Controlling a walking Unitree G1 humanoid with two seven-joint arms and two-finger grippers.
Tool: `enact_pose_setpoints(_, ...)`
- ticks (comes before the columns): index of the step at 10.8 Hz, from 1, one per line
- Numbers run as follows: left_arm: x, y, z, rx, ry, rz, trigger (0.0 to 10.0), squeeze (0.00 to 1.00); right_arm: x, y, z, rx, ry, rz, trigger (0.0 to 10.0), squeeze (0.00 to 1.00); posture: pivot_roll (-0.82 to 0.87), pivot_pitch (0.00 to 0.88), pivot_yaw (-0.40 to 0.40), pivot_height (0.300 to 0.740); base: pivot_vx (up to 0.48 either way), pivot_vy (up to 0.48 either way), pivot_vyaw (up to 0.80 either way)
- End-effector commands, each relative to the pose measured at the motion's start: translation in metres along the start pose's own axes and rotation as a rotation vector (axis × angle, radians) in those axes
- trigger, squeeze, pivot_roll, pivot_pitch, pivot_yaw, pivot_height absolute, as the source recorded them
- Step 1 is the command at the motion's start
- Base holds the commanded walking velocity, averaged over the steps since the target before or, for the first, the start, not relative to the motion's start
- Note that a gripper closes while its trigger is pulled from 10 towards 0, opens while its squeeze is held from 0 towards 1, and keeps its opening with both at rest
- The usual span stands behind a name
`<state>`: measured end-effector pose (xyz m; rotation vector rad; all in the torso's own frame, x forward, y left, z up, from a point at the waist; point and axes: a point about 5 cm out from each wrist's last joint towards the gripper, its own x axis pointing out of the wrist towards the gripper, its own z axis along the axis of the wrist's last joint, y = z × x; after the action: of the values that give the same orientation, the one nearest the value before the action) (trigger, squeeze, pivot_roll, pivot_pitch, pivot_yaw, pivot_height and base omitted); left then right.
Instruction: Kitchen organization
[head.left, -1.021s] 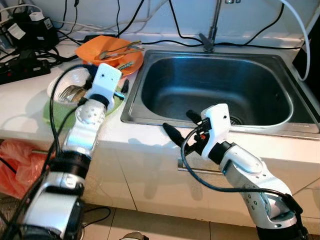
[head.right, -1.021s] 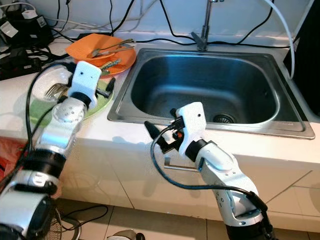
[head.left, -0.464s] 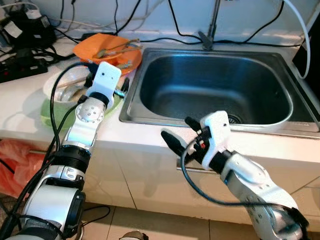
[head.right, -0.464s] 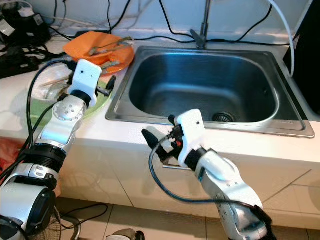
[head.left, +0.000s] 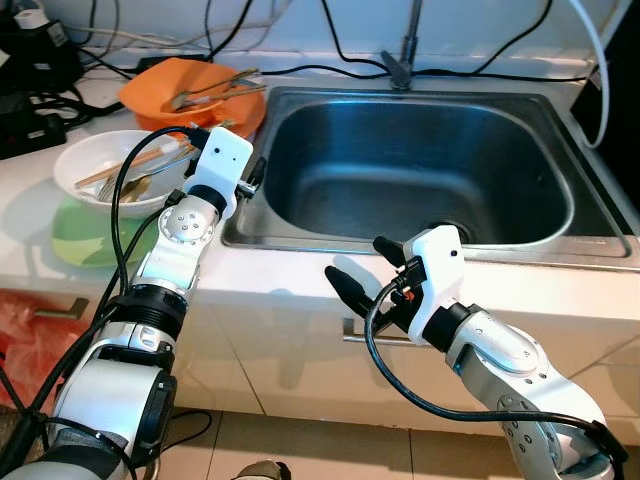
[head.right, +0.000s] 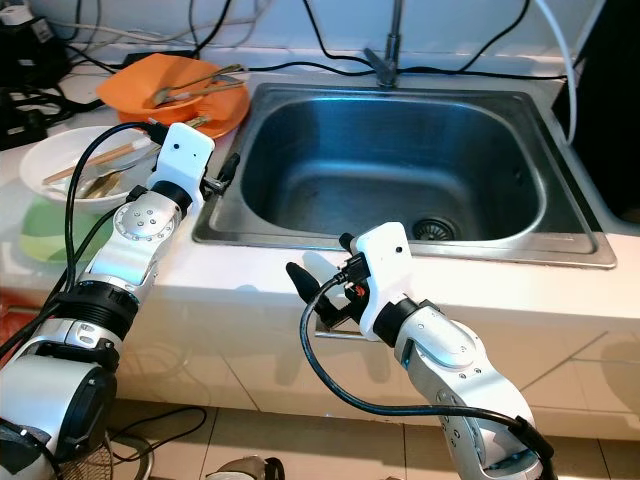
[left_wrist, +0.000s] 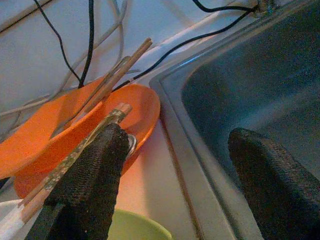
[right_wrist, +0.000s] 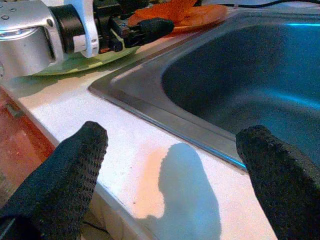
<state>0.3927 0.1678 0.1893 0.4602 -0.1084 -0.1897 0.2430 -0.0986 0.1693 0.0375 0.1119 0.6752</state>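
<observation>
Chopsticks (left_wrist: 107, 67) on orange plate (left_wrist: 60, 130), beyond spread left pincer (left_wrist: 172, 200).

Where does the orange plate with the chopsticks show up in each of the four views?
Left eye view: orange plate at upper left, behind the white bowl.
Right eye view: upper left again, beside the sink's left rim.
Left wrist view: past the left hand's fingers, on the counter.
Right wrist view: a sliver at the top edge, beyond the right hand.
Shared landmark: the sink's rim.
</observation>
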Motion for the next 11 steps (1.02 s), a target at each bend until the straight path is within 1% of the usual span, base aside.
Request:
enact_pose_setpoints(1, 0.001, 0.006, 0.002, 0.005, -0.005, 0.006, 10.0, 0.0, 0.0, 0.001, 0.001, -0.007, 0.0, -0.001, 10.0, 0.0, 0.05, 0.1, 0.046, 0.74, 0.0, 0.0, 0.0)
enact_pose_setpoints(5, 0.0, 0.015, 0.006, 0.009, -0.037, 0.062, 10.0, 0.0, 0.003, 0.001, 0.0, -0.016, 0.003, 0.004, 10.0, 0.0, 0.05, 0.086, 0.036, 0.74, 0.0, 0.0, 0.0)
enact_pose_setpoints(7, -0.005, 0.018, 0.01, -0.024, -0.076, 0.108, 10.0, 0.0, 0.004, -0.002, 0.0, -0.024, -0.002, -0.001, 10.0, 0.0, 0.06, 0.078, 0.035, 0.74, 0.0, 0.0, 0.0)
enact_pose_setpoints(9, -0.013, 0.018, 0.022, -0.058, -0.158, 0.148, 10.0, 0.0, 0.007, -0.004, 0.004, -0.022, -0.036, -0.005, 10.0, 0.0, 0.07, 0.064, 0.033, 0.74, 0.0, 0.0, 0.0)
enact_pose_setpoints(10, -0.016, 0.016, 0.025, -0.081, -0.176, 0.156, 10.0, 0.0, 0.008, -0.005, 0.006, -0.02, -0.051, -0.008, 10.0, 0.0, 0.08, 0.057, 0.028, 0.74, 0.0, 0.0, 0.0)
enact_pose_setpoints(11, -0.02, 0.012, 0.029, -0.106, -0.201, 0.154, 10.0, 0.45, 0.01, -0.007, 0.007, -0.024, -0.061, -0.008, 10.0, 0.0, 0.09, 0.048, 0.024, 0.74, 0.0, 0.0, 0.0)
